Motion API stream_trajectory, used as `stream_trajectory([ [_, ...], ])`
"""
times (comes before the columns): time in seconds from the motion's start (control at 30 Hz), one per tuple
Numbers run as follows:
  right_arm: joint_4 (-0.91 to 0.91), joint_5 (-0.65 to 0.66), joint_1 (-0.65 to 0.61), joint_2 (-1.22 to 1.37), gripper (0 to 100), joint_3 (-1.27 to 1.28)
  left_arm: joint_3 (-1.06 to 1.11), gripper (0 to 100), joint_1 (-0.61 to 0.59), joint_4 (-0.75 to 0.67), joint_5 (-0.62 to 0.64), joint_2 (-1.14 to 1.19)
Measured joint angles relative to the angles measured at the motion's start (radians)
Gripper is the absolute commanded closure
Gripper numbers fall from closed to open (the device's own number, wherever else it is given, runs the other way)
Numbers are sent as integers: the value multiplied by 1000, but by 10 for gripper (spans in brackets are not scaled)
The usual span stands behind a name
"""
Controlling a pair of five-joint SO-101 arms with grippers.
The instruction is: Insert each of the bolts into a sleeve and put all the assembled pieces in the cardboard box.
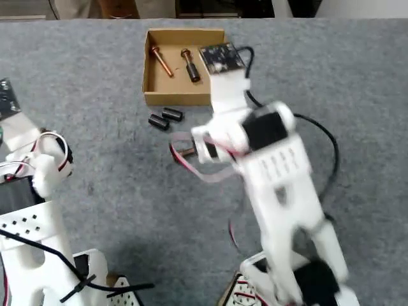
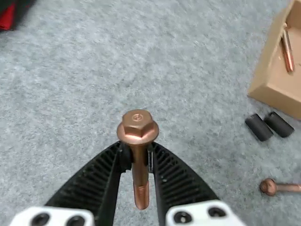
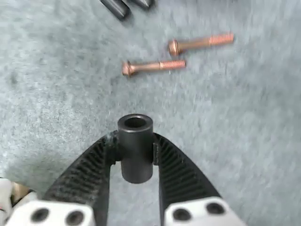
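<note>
The left gripper (image 2: 137,157) was closed on a copper bolt (image 2: 137,131). It clamped the shank just under the hexagonal flange head, with the threaded end pointing back between the fingers. The bolt hung above the grey table (image 1: 95,76), well apart from the other parts.

The right gripper (image 3: 135,155) was clamped on a black sleeve (image 3: 135,128), pinched across its sides with the open bore facing away from the wrist. On the table beyond it lay a first loose bolt (image 3: 153,67) and a second loose bolt (image 3: 200,43), roughly parallel and near each other but not touching.

From above, the cardboard box (image 1: 178,97) sat toward the far side of the table. Inside it lay a bare bolt (image 1: 161,60), and beside that a sleeved bolt (image 1: 190,65) with its copper head showing at one end. Just outside the box's near wall, a pair of spare sleeves (image 1: 166,118) lay side by side on the table. I could not tell whether they touched.
</note>
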Motion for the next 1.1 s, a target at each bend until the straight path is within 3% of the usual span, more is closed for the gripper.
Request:
stream_trajectory([
  [0.2,-373,83,0,-388,997,456,0,982,69,-6,0,0],
  [0.43,-1106,89,0,-792,997,1105,0,982,101,-147,0,0],
  [0.57,-1445,89,0,-956,997,1344,0,982,106,-236,0,0],
  [0.7,-1568,97,-2,-1068,997,1470,0,982,189,-279,0,-5],
  [0.8,-1657,184,-52,-1148,997,1576,0,982,298,-287,0,-60],
  [0.97,-1728,236,-120,-1243,997,1593,0,982,494,-376,17,-176],
  [1.1,-1732,224,-127,-1254,997,1593,0,982,586,-466,75,-216],
])
